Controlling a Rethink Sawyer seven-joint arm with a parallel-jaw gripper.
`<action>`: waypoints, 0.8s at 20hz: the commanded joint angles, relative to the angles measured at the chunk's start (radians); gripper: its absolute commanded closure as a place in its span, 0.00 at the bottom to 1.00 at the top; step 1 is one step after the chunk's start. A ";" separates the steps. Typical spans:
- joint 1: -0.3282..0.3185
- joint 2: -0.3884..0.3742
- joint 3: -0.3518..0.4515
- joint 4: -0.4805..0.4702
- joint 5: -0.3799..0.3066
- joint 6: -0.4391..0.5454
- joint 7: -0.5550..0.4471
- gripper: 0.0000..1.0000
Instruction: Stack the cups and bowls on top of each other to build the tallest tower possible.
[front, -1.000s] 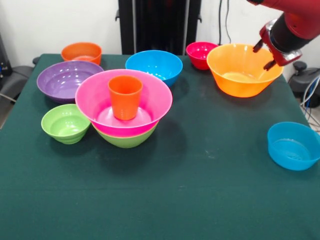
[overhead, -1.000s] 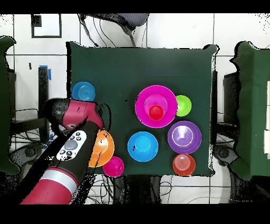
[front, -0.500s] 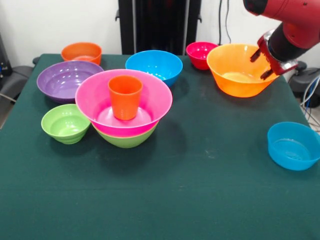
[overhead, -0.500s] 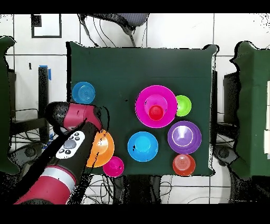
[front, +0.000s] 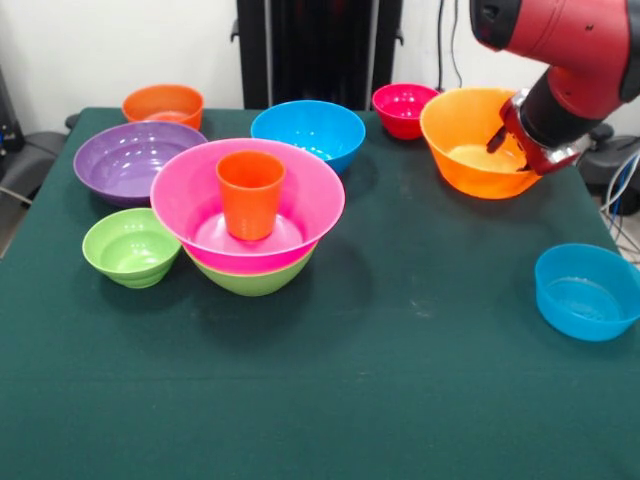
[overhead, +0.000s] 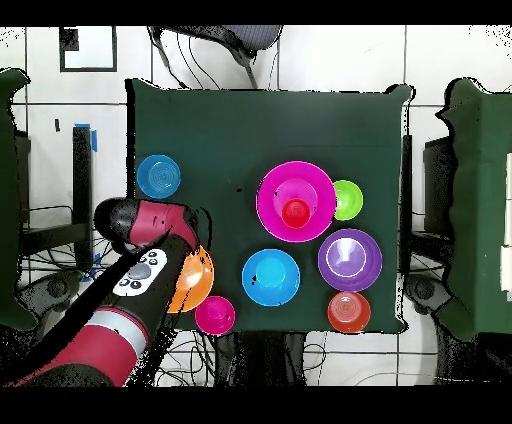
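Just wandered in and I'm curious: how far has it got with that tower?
Started only: a pink bowl sits in a green bowl, with the orange cup inside. The tool is at the large orange bowl's rim. Seven bowls, that one included, stand loose on the table.

Arm (overhead: 120, 310) hides the large orange bowl's (overhead: 197, 278) left half overhead. Gripper (front: 522, 140) partly behind that bowl's rim; finger state unreadable. Small blue bowl (front: 588, 291) cut by frame edge.

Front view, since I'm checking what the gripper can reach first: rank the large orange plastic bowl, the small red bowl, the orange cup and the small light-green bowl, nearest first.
From the gripper:
1. Large orange plastic bowl, right there at it.
2. Small red bowl, behind, picture-left.
3. Orange cup, mid-table in the pink bowl.
4. Small light-green bowl, far picture-left.
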 joint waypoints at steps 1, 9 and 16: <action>0.005 0.046 0.152 0.075 0.069 -0.162 0.195 0.00; 0.014 0.086 0.141 0.061 0.072 -0.153 0.200 0.00; 0.027 0.044 0.114 0.079 0.047 -0.042 0.198 0.00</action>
